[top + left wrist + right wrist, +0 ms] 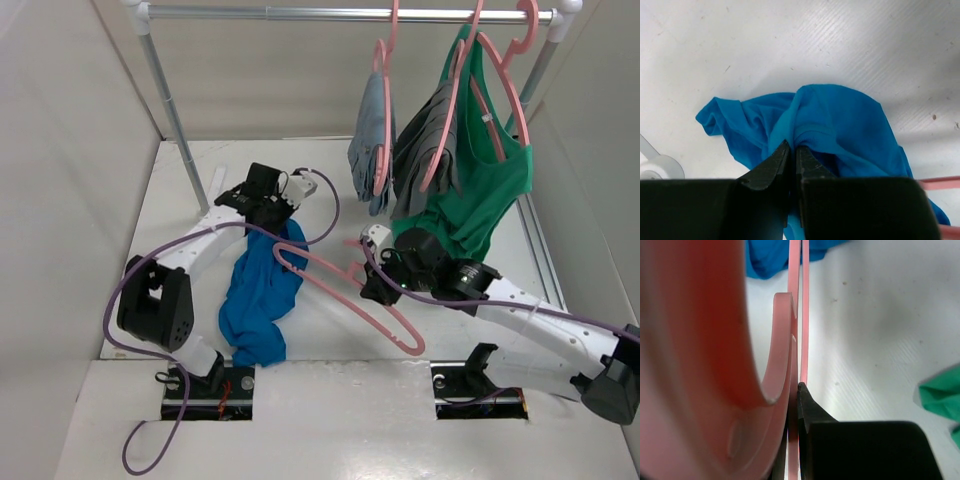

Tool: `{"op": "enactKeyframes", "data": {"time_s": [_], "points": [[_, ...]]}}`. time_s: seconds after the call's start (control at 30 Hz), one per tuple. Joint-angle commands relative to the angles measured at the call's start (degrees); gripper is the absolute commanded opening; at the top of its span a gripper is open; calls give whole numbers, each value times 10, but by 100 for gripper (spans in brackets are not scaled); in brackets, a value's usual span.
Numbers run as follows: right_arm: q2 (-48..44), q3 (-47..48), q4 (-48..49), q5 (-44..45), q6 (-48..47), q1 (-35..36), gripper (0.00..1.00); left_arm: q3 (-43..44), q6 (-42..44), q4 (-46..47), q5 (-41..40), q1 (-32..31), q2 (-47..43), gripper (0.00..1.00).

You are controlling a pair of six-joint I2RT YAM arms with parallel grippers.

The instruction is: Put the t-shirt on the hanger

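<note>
The royal-blue t-shirt [262, 300] lies crumpled on the white table, left of centre. My left gripper [278, 216] is at its top end. In the left wrist view the gripper [791, 145] is shut, with a fold of the t-shirt [840, 120] near its ribbed collar pinched between the tips. The pink hanger [345, 290] slants across the table, its far end over the shirt's upper part. My right gripper [372, 284] holds it near the hook. Up close, the gripper [796, 388] is shut on a thin bar of the hanger [782, 340]; the hook hides the left finger.
A silver rail [350, 14] spans the back, its post [175, 120] at the left. From it hang pink hangers with grey garments [372, 140] [430, 145] and a green tank top [480, 190], right above my right arm. Side walls close in the table.
</note>
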Motion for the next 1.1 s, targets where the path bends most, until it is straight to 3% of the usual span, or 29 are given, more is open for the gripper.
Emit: {"op": "enactKeyframes", "data": {"time_s": [0.0,0.2,0.47,0.77,1.07], "points": [[25,17,100,-20,11,4,0,-20,-10,0,1,-13,-53,0],[91,61,73,55,46,4,0,-32,-27,-10,14,-13,-88,0],[167,152,17,52,49,-21,0,-4,-13,-44,-24,-13,-114,0],[140,158,159,64,68,-32,0,59,-45,-71,35,-18,-125,0],[207,188,288,60,72,-32,0,113,-80,-100,84,-18,-147,0]]}}
